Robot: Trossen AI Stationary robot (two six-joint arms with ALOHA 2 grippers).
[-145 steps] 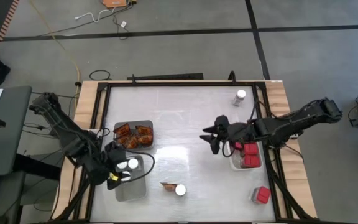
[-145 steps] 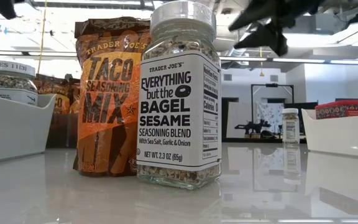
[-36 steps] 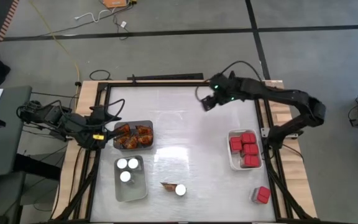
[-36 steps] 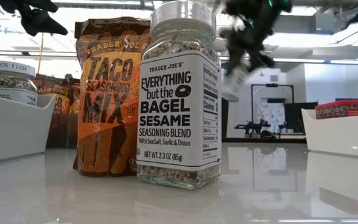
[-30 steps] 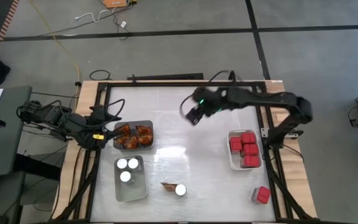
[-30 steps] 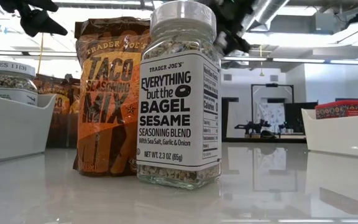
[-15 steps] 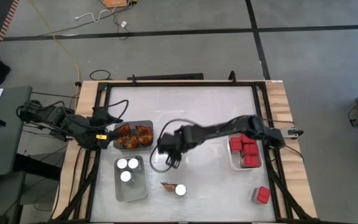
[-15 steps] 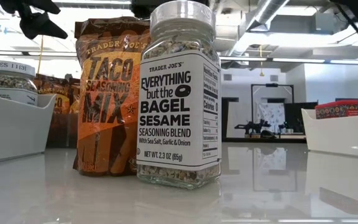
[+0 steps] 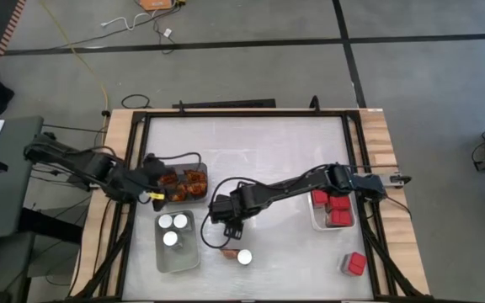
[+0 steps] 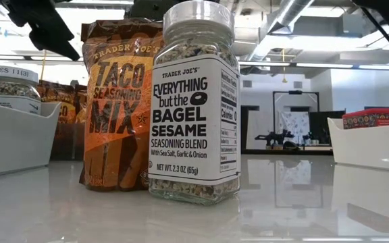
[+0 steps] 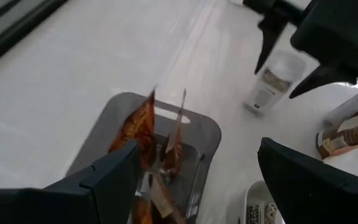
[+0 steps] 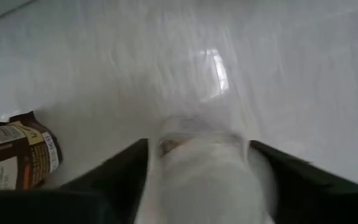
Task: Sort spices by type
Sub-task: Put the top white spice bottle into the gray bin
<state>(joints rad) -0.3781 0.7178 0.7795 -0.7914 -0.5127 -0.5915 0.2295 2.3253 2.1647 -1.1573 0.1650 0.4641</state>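
Observation:
My right gripper (image 9: 226,222) reaches across to the table's middle, near the front. It is open, pointing down over a white-lidded spice jar (image 11: 265,88) that stands on the table. Its fingers (image 11: 268,34) are on either side of the jar (image 12: 201,168), and from above the gripper hides the jar. My left gripper (image 9: 156,192) hovers open above the grey tray (image 11: 201,134) of orange-brown packets (image 11: 140,127), touching nothing. A loose packet (image 9: 225,251) and another jar (image 9: 244,257) stand near the front edge. My right gripper straddles the upper part of the jar (image 12: 166,146) from above, slanting down. The jar stands on the table. Blur keeps me from telling whether either finger touches it.
A grey tray (image 9: 175,252) at front left holds three jars. A white tray (image 9: 314,220) at the right holds red boxes, and one red box (image 9: 356,264) lies at the front right. The far half of the table has free room. The low view is filled by the loose packet (image 10: 117,101) and jar (image 10: 194,101).
My right gripper has swung from the far side toward the near left, sinking and rolling, carrying the jar. It has set it down and opened. My left gripper has moved toward the packet tray, still open.

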